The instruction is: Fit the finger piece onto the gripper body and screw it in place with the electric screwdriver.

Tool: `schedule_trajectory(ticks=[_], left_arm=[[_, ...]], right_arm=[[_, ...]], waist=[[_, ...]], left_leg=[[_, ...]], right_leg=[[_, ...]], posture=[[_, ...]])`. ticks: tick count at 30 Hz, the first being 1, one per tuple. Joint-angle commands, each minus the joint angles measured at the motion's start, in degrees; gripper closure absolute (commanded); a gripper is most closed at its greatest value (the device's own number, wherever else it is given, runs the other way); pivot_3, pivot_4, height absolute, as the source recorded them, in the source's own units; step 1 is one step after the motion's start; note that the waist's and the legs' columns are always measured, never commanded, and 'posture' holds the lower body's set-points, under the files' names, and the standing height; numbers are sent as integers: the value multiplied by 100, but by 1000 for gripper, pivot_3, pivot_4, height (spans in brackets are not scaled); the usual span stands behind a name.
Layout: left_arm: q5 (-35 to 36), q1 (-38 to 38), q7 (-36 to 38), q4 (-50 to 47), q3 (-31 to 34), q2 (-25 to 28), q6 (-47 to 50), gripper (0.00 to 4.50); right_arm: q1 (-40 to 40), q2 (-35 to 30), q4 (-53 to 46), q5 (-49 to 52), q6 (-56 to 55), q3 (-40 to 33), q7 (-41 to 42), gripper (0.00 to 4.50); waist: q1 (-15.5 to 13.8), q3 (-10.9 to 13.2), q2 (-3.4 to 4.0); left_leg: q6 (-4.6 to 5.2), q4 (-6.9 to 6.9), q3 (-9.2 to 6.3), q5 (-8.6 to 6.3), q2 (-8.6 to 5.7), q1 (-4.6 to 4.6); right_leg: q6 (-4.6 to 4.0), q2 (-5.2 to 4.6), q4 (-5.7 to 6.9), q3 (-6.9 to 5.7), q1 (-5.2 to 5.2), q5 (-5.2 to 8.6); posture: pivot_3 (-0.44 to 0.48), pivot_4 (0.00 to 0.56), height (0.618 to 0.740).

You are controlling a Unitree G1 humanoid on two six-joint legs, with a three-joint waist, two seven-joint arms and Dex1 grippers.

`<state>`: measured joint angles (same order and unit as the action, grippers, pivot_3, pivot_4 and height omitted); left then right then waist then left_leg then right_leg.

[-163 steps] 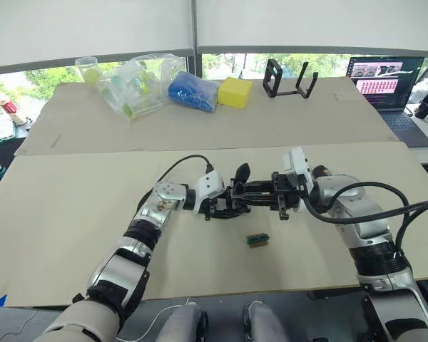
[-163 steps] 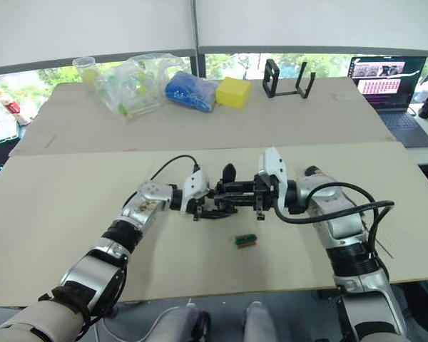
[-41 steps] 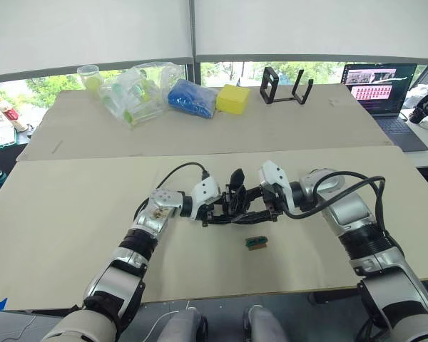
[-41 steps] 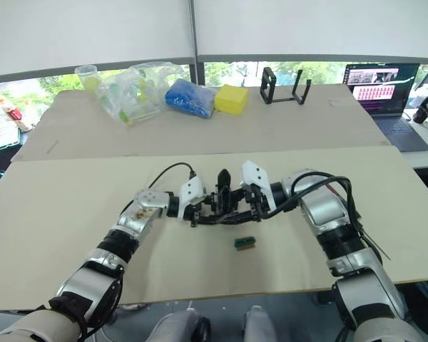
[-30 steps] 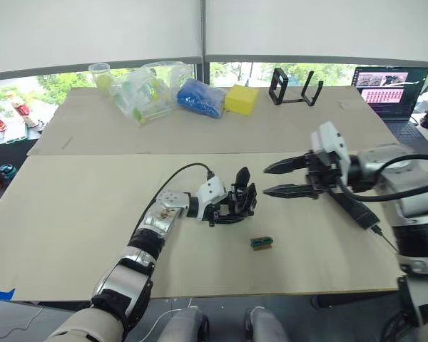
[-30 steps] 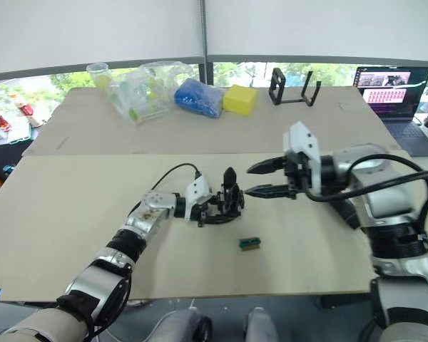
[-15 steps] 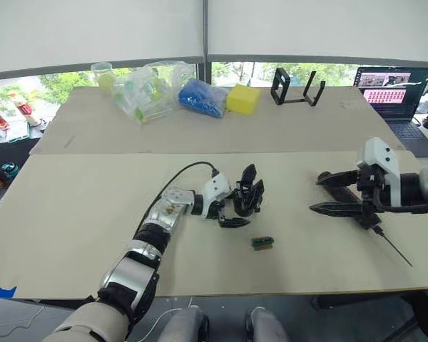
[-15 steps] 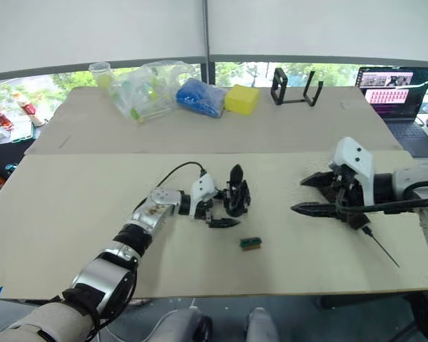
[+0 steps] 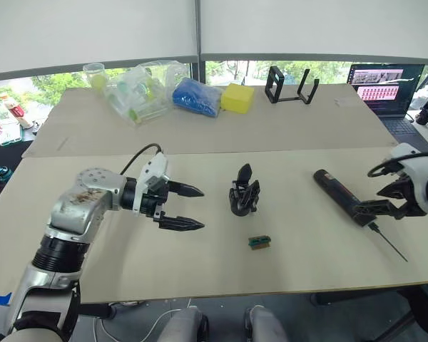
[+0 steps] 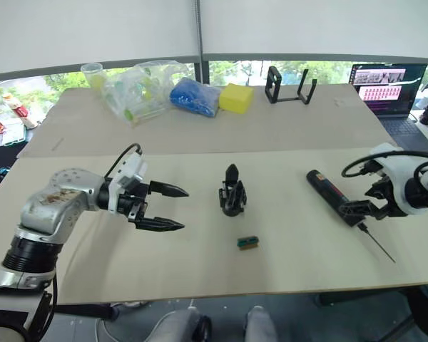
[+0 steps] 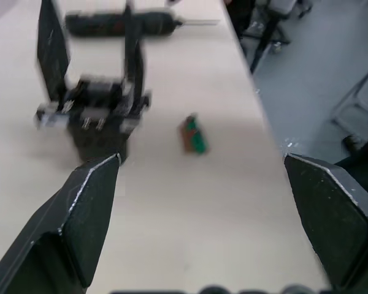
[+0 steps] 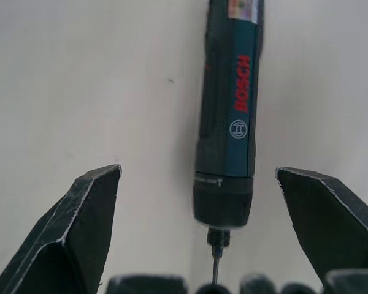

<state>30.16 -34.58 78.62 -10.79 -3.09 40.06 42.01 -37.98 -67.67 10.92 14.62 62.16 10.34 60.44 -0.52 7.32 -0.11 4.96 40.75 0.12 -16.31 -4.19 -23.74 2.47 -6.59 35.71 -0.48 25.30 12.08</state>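
Observation:
The gripper body [image 9: 244, 194] stands upright in the middle of the table. Two black fingers rise from it in the left wrist view [image 11: 92, 110]; I cannot tell which of them is the finger piece. My left gripper [image 9: 202, 208] hovers open to the left of the gripper body, apart from it, with nothing between its fingers. The electric screwdriver [image 9: 340, 194] lies flat on the table to the right, its thin bit pointing towards the front edge. My right gripper [image 9: 376, 199] is open at the bit end, with a finger on each side of the electric screwdriver [image 12: 228, 122] and not touching it.
A tiny green-and-tan block [image 9: 260, 242] lies just in front of the gripper body. At the back stand a black open-frame stand [image 9: 292, 82], a yellow block [image 9: 235, 95], a blue bag [image 9: 195, 96] and clear plastic packaging [image 9: 137, 89]. A laptop [image 9: 383, 82] sits at the far right.
My left gripper has let go of the gripper body and pulled back to the left. The right gripper has drawn away to the right, and the screwdriver still lies on the table.

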Motion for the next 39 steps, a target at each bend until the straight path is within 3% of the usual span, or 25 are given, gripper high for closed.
schedule_trajectory(ticks=[1, 5, 8, 13, 14, 16, 19, 25, 27, 32, 39], left_arm=[[702, -442, -296, -522, 449, 147, 622, 0], [931, -628, -545, -746, 504, 188, 760, 0], [1063, -569, -719, -943, 541, 247, 805, 0], [1192, -364, -896, -1198, 570, 366, 751, 0], [1212, -351, -909, -1221, 563, 387, 740, 0], [1222, -329, -897, -1252, 541, 432, 708, 0], [1172, -322, -796, -1242, 432, 502, 596, 0], [1140, -430, -691, -1167, 240, 475, 414, 0], [1123, -449, -641, -1162, 189, 499, 362, 0], [1051, -461, -536, -1095, 106, 558, 231, 0], [1004, -515, -502, -995, -11, 535, 97, 0]], right_arm=[[-491, 210, 737, -500, -203, 488, 18, 37], [-854, 557, 1462, -830, -388, 887, 119, 37], [-899, 679, 1797, -1062, -740, 1120, 292, 850], [-1013, 766, 2274, -1375, -1633, 1156, 593, 2575], [-1031, 669, 2213, -1409, -2158, 1146, 861, 2629], [-971, 464, 1954, -1391, -3364, 1059, 1501, 2629], [-852, 301, 1612, -1381, -4070, 1001, 2127, 2629], [-408, 306, 1655, -1972, -4749, 1091, 1936, 2629], [-417, 285, 1655, -2065, -4647, 1082, 2081, 1586], [-665, 84, 1514, -2441, -4148, 1232, 2758, 39], [-882, 552, 1730, -2881, -3614, 1437, 2795, 39]], waist=[[-17, 2, 2], [-16, 2, 3], [-10, 3, 3], [-8, 4, 5], [-8, 4, 6], [-6, 18, 22], [5, 43, 60], [-44, 46, 58], [-29, 49, 61], [-3, 52, 62], [-8, 54, 59]], left_leg=[[-3, -3, -2, 2, 0, 0], [-7, -7, -4, 6, -1, 0], [-7, -5, -3, 6, -2, 0], [-9, -4, -1, 8, -3, 8], [-12, -4, -2, 9, -3, 12], [-15, -3, 1, 11, -4, 13], [-15, -5, 12, 11, -4, 21], [-15, -2, 8, 11, -4, 20], [-13, 0, 11, 11, -9, 20], [-15, -4, 15, 13, -3, 29], [-14, -3, 15, 12, 0, 32]], right_leg=[[-1, 3, 4, -3, 2, 0], [-3, 19, 11, -12, 3, 2], [-3, 33, 12, -15, -3, 2], [-3, 40, 8, -16, -4, 2], [-3, 41, 8, -16, -7, 2], [-3, 45, 9, -18, -5, 2], [-2, 49, 14, -21, -4, 3], [-2, 48, 14, -23, -10, 3], [-2, 43, 14, -19, -9, 3], [-3, 50, 17, -17, -8, 3], [-4, 50, 15, -17, -15, 4]], posture=[[0, 150, 740], [0, 150, 740], [0, 150, 740], [0, 150, 740], [0, 150, 740], [0, 150, 740], [0, 150, 740], [0, 150, 740], [0, 150, 740], [0, 150, 740], [0, 150, 740]])
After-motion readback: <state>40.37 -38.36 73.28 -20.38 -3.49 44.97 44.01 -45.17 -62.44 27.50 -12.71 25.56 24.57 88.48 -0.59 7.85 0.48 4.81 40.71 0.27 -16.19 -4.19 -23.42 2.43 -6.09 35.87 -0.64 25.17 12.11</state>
